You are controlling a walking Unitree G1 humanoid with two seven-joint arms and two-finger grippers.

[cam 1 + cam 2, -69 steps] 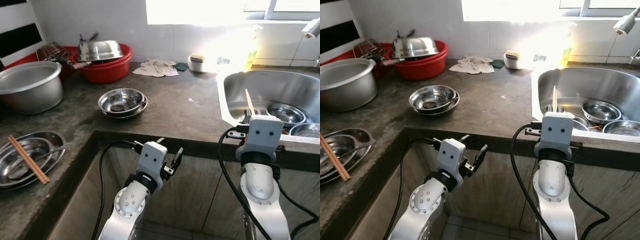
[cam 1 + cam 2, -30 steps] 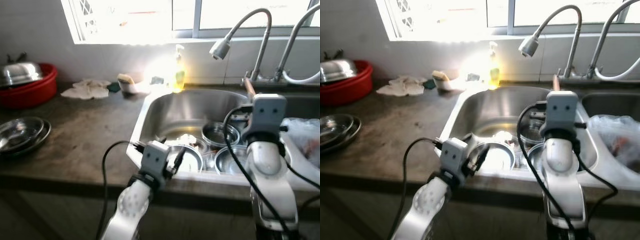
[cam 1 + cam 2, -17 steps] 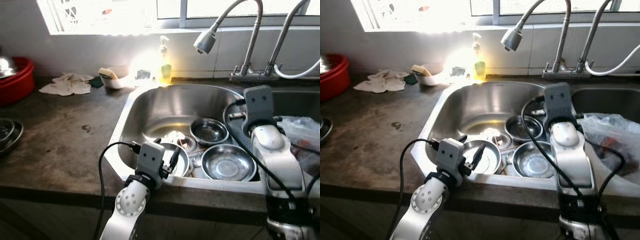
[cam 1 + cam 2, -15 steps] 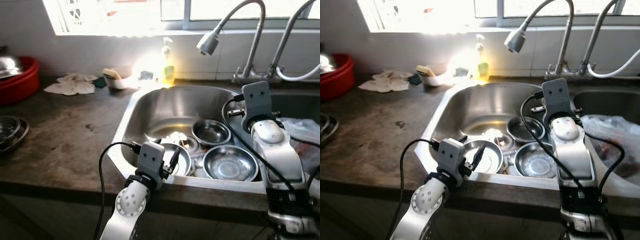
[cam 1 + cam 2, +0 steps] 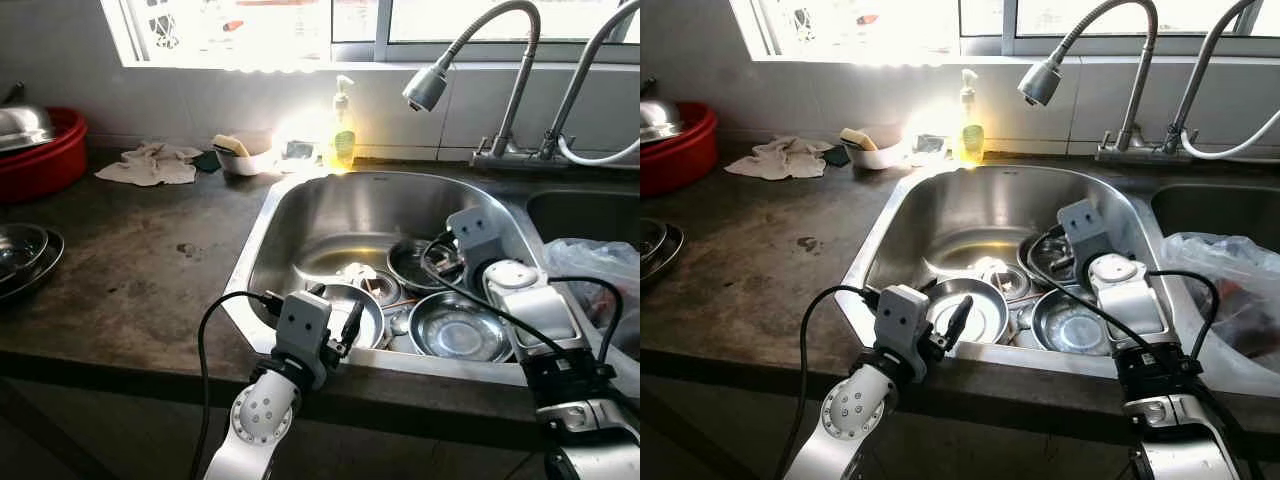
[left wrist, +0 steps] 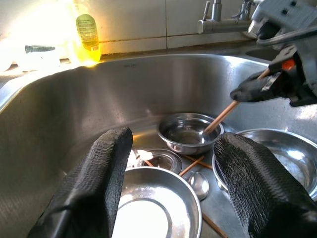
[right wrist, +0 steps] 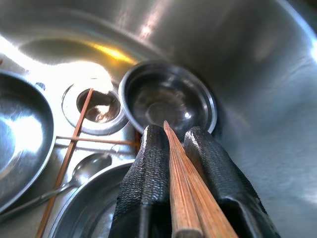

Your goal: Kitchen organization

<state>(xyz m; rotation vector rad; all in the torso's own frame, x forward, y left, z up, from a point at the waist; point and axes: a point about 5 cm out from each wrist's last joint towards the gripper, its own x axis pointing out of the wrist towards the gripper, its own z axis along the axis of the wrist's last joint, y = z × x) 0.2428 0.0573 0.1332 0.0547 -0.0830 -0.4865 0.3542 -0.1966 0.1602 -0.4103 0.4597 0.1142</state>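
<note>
Right gripper (image 7: 181, 163) pinches chopsticks (image 7: 185, 188) over the sink's (image 5: 300, 215) small steel bowl (image 7: 168, 101); lower gently before releasing. Left gripper (image 6: 171, 163) waits spread.

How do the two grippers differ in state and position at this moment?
The left gripper has its jaws open and empty; the right gripper is shut on chopsticks. The left hangs at the near rim of the sink, over a plate; the right reaches down inside, chopstick tips in a small bowl. Both point into the same basin.
</note>
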